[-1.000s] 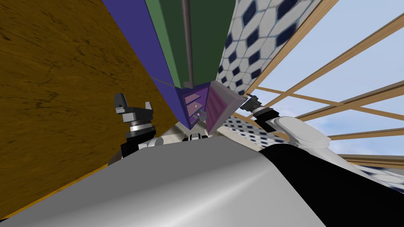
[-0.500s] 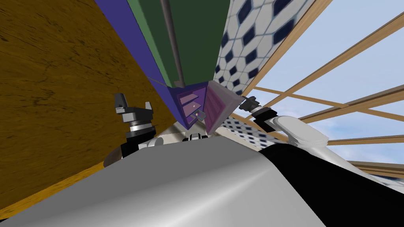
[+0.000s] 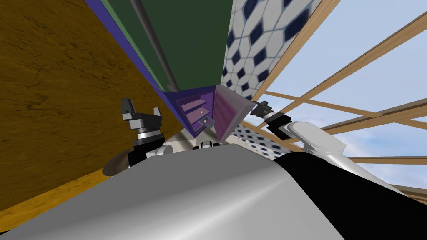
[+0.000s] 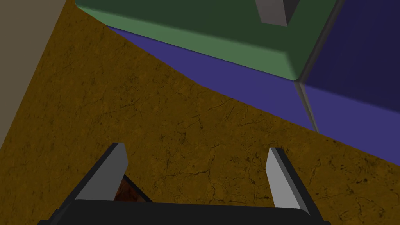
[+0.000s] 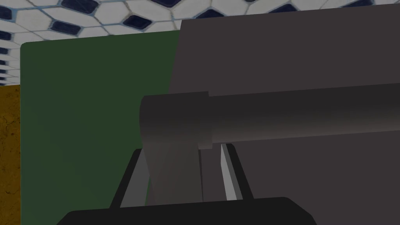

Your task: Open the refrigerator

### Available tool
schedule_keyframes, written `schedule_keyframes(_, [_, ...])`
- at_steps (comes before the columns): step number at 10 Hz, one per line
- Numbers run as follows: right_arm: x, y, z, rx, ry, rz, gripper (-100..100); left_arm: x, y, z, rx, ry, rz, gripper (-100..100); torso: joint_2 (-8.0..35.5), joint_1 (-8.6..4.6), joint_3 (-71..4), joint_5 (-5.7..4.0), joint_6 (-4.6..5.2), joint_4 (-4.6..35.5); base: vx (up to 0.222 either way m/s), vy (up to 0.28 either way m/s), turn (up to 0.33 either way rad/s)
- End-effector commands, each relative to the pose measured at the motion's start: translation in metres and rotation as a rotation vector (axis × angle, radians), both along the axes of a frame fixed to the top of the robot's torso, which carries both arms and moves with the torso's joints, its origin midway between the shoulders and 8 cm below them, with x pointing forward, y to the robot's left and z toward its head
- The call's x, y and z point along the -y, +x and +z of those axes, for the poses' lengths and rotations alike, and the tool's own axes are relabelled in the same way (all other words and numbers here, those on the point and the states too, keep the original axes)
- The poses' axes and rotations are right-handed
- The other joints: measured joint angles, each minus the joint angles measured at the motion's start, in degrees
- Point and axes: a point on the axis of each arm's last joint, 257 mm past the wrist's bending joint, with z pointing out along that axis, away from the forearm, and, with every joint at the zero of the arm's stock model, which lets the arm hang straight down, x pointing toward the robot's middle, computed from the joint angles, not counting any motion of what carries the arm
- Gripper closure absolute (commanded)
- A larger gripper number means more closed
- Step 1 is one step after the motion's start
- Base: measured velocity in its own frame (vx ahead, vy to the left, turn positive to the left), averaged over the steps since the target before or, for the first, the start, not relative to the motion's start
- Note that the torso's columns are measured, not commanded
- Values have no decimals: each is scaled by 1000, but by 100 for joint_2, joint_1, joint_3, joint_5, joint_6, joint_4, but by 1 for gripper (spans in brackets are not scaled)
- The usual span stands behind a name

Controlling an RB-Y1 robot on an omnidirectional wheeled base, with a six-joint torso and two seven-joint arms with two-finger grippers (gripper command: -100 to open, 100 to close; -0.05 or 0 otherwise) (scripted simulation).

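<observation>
Currently 1 right hand point(image 5: 181, 175) clamps the 1 grey handle point(image 5: 293, 113); 1 left hand point(image 4: 196, 148) gapes wide.

A green fridge door point(image 3: 196, 41) fills the far middle, with a dark grey handle point(image 3: 155, 46) running along it. Below it, purple shelves point(image 3: 194, 110) show beside a ribbed purple panel point(image 3: 225, 112) standing out at an angle. The right tool point(image 3: 257, 107) is at that panel's outer edge. The left tool point(image 3: 141, 105), fingers apart, points at a brown panel point(image 3: 62, 91). On the right are a tiled wall point(image 3: 258, 37) and a window point(image 3: 354, 83).
</observation>
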Motion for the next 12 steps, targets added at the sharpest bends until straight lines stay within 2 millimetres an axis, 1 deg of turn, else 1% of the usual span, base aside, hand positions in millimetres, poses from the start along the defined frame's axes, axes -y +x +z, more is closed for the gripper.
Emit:
schedule_keyframes(1, [-6,0,1,1,1,14,100,0,0,0,0,0,0,0,11,-1,7,0,8,4,-16,-107,43])
schedule_keyframes(2, [-19,0,2,4,-1,43,100,0,0,0,0,0,0,0,15,22,16,-7,22,-1,18,-195,88])
schedule_keyframes(3, [-24,0,3,4,-1,57,100,0,0,0,0,0,0,0,9,-19,7,-1,5,8,1,-315,97])
schedule_keyframes(4, [-30,0,3,4,-1,70,100,0,0,0,0,0,0,0,11,-43,11,-17,2,2,10,-371,123])
schedule_keyframes(6, [-42,-1,3,5,-2,97,100,0,0,0,0,0,0,0,22,9,26,-17,17,-2,49,-292,50])
schedule_keyframes(7, [-35,2,19,15,-6,89,-100,0,0,0,0,0,0,0,31,40,34,-15,8,-8,26,-121,-57])
schedule_keyframes(8, [-35,3,23,15,-5,94,-100,0,0,0,0,0,0,0,28,65,28,0,13,-3,18,22,-114])
schedule_keyframes(9, [-36,5,33,15,-3,106,-100,0,0,0,0,-1,0,0,23,75,22,9,9,-3,7,64,-120])
schedule_keyframes(12, [-40,9,54,16,2,132,-100,0,0,0,0,0,0,0,15,-15,6,4,8,19,14,45,-98])
